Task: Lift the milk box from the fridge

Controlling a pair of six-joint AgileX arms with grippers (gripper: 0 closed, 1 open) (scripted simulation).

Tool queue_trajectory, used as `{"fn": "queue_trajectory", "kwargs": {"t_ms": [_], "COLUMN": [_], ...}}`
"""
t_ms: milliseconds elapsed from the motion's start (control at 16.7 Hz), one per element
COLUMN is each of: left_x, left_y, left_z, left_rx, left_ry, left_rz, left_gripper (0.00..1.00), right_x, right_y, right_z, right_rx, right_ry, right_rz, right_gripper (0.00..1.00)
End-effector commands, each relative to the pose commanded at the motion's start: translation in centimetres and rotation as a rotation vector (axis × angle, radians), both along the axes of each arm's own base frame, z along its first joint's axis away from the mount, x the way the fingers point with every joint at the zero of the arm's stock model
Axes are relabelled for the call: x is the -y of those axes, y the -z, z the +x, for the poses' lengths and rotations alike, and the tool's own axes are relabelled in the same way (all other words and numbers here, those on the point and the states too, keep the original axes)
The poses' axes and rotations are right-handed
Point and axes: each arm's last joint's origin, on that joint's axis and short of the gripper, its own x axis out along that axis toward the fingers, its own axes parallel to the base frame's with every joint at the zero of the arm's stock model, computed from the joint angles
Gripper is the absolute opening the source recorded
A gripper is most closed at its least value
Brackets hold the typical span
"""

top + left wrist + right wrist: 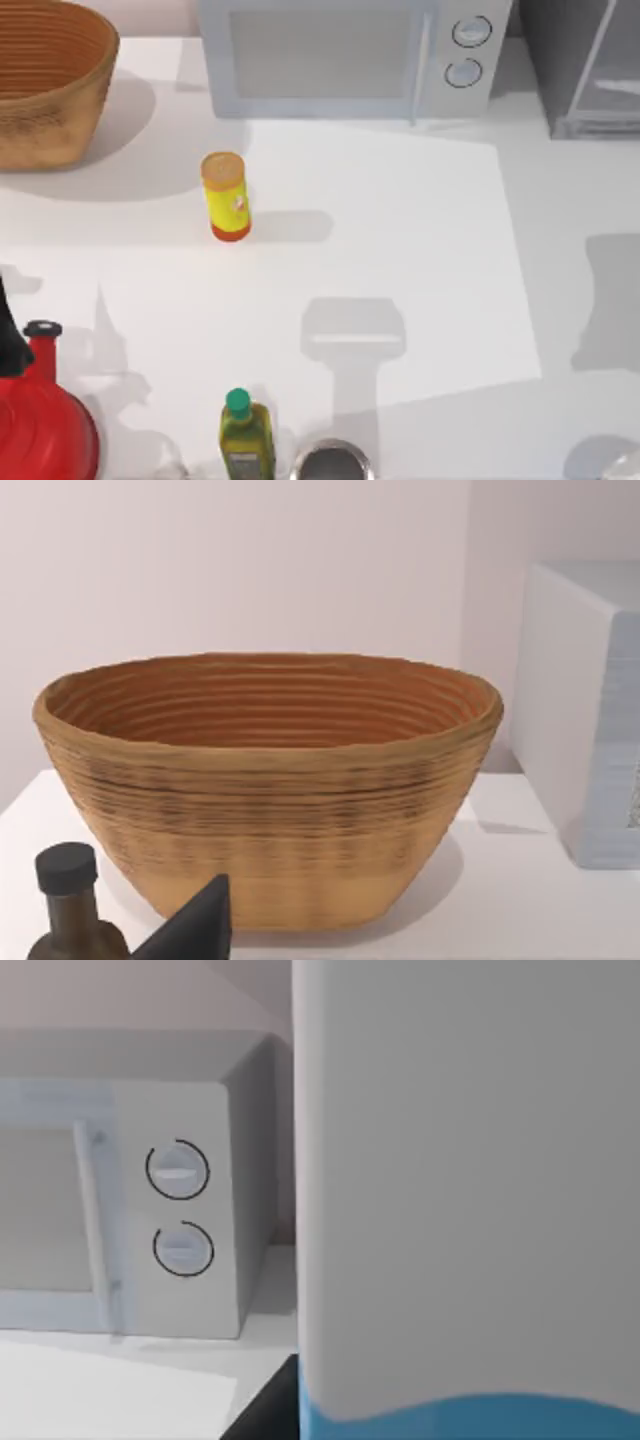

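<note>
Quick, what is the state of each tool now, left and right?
Left tool: cannot be told; it faces the basket.
Right tool: cannot be told; the milk box is very close to its camera, beside the microwave.

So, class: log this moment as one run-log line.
white-and-blue milk box: close before right wrist camera | dark grey fridge: table's back right | white microwave: beside it

Bright even light; soft grey shadows on table (420, 250) fall right of objs; no glare, edges undistorted

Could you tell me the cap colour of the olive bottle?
Green, clearest in the top view.
</note>
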Motion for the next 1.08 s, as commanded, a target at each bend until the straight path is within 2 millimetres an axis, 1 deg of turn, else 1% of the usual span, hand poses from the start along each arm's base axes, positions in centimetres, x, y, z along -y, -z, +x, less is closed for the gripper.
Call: {"fn": "queue_trajectory", "kwargs": {"t_ms": [120,240,420,600,720,900,1080], "left_x": [0.0,0.0,0.0,0.0,0.0,0.0,0.0], "left_y": [0.0,0.0,0.0,0.0,0.0,0.0,0.0], "left_z": [0.0,0.0,0.0,0.0,0.0,0.0,0.0], "left_rx": [0.000,0.000,0.000,0.000,0.000,0.000,0.000], "left_ry": [0.000,0.000,0.000,0.000,0.000,0.000,0.000], "left_rz": [0.000,0.000,0.000,0.000,0.000,0.000,0.000], "left_gripper": [1.00,1.00,1.00,1.00,1.00,1.00,1.00], "right_x": [-0.9,-2.2,-5.1,-9.1,-12.0,-16.1,-19.5], "right_y": [-1.0,-1.9,-2.2,-1.3,-0.1,1.6,3.3], "right_z": [0.9,2.2,4.8,7.1,8.1,8.7,8.5], "right_rx": [0.005,0.001,-0.028,-0.067,-0.082,-0.074,-0.049], "right_ry": [-0.056,-0.123,-0.237,-0.356,-0.433,-0.538,-0.622], "right_rz": [-0.003,-0.005,-0.011,-0.018,-0.021,-0.018,-0.009], "right_gripper": [0.00,0.00,0.00,0.00,0.00,0.00,0.00]}}
